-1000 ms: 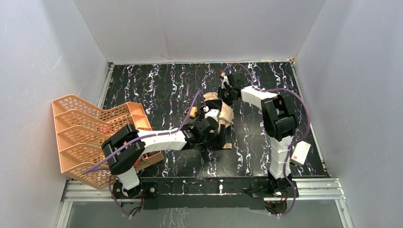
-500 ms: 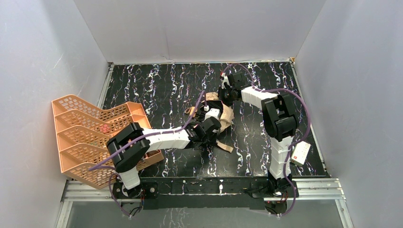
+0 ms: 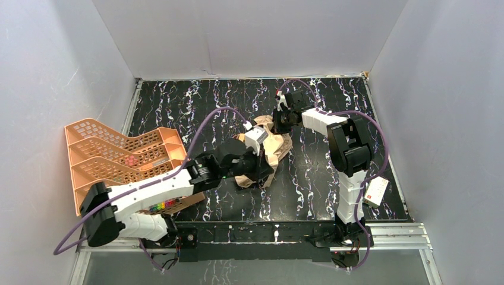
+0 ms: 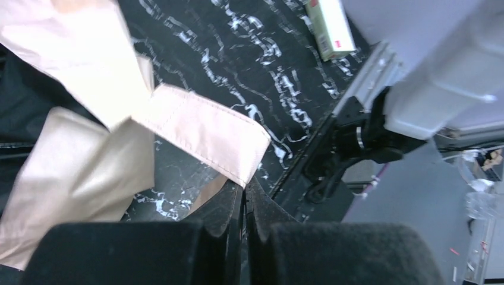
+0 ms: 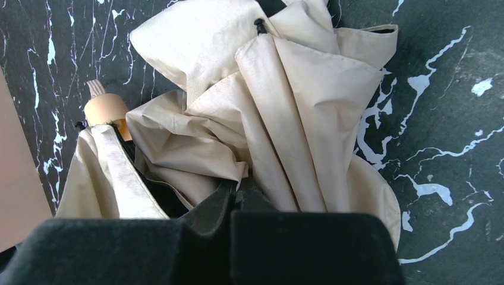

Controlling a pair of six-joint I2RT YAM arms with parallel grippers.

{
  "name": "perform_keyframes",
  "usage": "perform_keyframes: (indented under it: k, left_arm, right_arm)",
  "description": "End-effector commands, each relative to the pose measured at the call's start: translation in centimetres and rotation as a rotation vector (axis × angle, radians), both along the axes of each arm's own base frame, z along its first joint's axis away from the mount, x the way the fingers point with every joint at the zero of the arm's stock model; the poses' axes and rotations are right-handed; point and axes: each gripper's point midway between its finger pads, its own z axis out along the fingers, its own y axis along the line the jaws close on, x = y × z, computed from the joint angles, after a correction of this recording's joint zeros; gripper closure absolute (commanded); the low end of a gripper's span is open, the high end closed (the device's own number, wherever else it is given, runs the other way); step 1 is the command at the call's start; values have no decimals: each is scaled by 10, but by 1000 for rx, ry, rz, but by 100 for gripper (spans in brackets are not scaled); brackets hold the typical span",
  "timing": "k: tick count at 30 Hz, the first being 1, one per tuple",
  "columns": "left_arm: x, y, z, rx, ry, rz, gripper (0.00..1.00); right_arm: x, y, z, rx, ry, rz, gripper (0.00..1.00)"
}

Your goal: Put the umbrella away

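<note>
Left gripper (image 4: 243,193): jaws pressed together, pinching end of tan strap (image 4: 202,127). Umbrella (image 3: 272,151): collapsed, crumpled tan heap lying mid-surface (image 3: 196,107), between 2 grippers. Tan handle (image 5: 106,110) pokes out beside canopy folds. Right gripper (image 5: 238,193): at umbrella's far edge, jaws pressed together on canopy fold. Orange rack (image 3: 101,154): well apart, at surface's left edge.

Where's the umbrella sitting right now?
In the top view, the umbrella lies mid-table between the left gripper and right gripper, right of the orange rack.
</note>
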Motion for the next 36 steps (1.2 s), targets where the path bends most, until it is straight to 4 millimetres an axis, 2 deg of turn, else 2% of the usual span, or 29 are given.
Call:
perform_keyframes:
  k: [1,6,9,16,18,22,28,32,36]
  left_arm:
    - [-18,5,28,-47,-26,-90,100]
    - [-2,1,48,-63,-83,-56,100]
    - [17,-3,64,-76,-112,-40,100]
    - [88,14,97,-183,-118,25,100]
    - [108,19,101,-200,-119,37,100]
    - [143,25,100,-202,-117,46,100]
    - [202,35,86,-221,-80,69,100]
    - [242,31,84,-254,-69,73,100]
    - [278,22,65,-253,-31,76,100]
  right_arm:
    - [-9,-21,-15,-75,25,-7,100]
    - [-14,-13,-10,-20,16,33,100]
    - [-15,-9,-4,1,5,58,100]
    - [-12,8,21,98,-63,168,100]
    - [-11,13,25,117,-70,198,100]
    - [-8,17,24,128,-61,223,100]
    - [-4,20,27,139,-68,228,100]
    - [-3,25,34,169,-72,242,100]
    - [2,21,49,168,-104,210,95]
